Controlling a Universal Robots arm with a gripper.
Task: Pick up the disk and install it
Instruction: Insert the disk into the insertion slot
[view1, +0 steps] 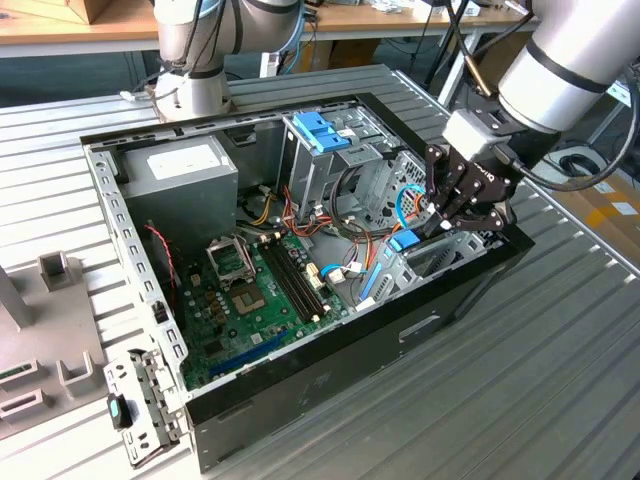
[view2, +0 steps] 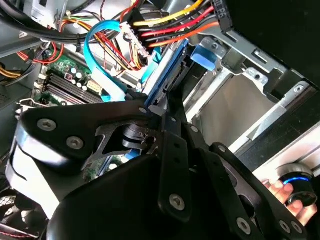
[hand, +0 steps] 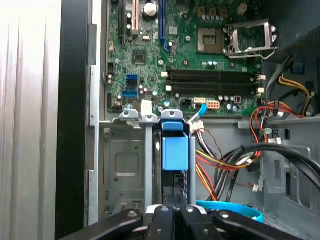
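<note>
Disk (hand: 175, 152) edge-on in bay, gripper (view1: 452, 215) hiding rear.

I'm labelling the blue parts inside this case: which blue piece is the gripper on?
The blue-railed disk, standing on edge in the metal bay under the gripper; the lighter blue tab tops the upright cage further back.

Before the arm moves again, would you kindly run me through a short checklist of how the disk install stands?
1. Disk in the gripper: ok, the gripper is closed on its edge.
2. Disk on edge, lined up with the drive cage slot: ok, in the first wrist view.
3. Disk fully seated: cannot tell.
4. Blue cable off the disk: ok, it curves beside it.
5. Yellow and red wires clear of the slot: cannot tell.
6. Person's fingers near the gripper: not ok.
</note>
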